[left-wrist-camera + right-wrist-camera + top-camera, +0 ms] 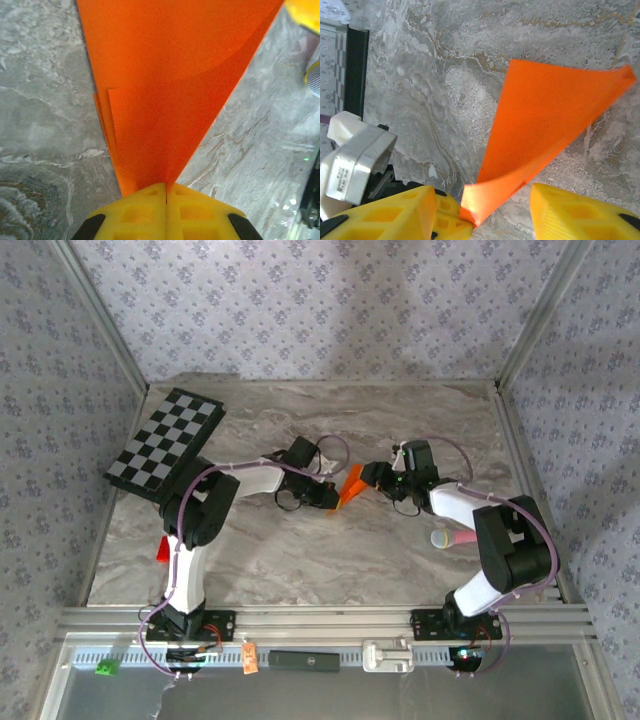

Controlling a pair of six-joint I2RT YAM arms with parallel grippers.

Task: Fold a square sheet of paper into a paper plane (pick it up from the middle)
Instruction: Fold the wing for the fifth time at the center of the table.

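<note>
The square sheet of paper [351,485] is bright orange and creased into a pointed, dart-like shape, lying low over the marble table between both grippers. My left gripper [334,499] is shut on its narrow tip; in the left wrist view the yellow jaws [166,189] meet on the point while the folded layers of paper [170,75] fan out away from them. My right gripper [374,477] is open. In the right wrist view its fingers [395,215] straddle the curled near end of the paper [540,120] without pressing it, midway at the gripper [482,197].
A black-and-white checkerboard [165,440] lies tilted at the back left. A small red block [163,548] sits by the left arm. A microphone-like object [450,538] lies beside the right arm. Patterned walls enclose three sides of the table.
</note>
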